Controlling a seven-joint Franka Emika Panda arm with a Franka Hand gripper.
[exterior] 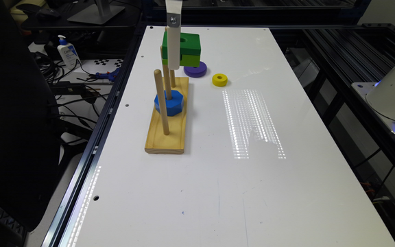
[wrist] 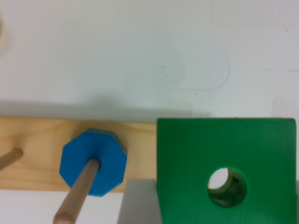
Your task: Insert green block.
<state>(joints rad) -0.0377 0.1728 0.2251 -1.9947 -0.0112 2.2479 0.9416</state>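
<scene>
Blue octagonal block (exterior: pixel 169 103) on middle peg — purple ring (exterior: pixel 195 69), yellow ring (exterior: pixel 219 80) apart.

Green block (exterior: pixel 188 48) held aloft by the gripper (exterior: pixel 173 55) above the near end of a wooden base (exterior: pixel 166 137). Blue block (exterior: pixel 173 103) seated on the middle peg; purple ring (exterior: pixel 195 69) and yellow ring (exterior: pixel 219 79) lie on the white table (exterior: pixel 201 192) beside the base.

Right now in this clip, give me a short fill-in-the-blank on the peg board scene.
1. The green block is held up in the air by the ____.
2. The octagonal block already seated on the middle peg is ____.
3. The ring lying on the table between the purple ring and the light reflection is ____.

Missing words: tool; blue; yellow
</scene>
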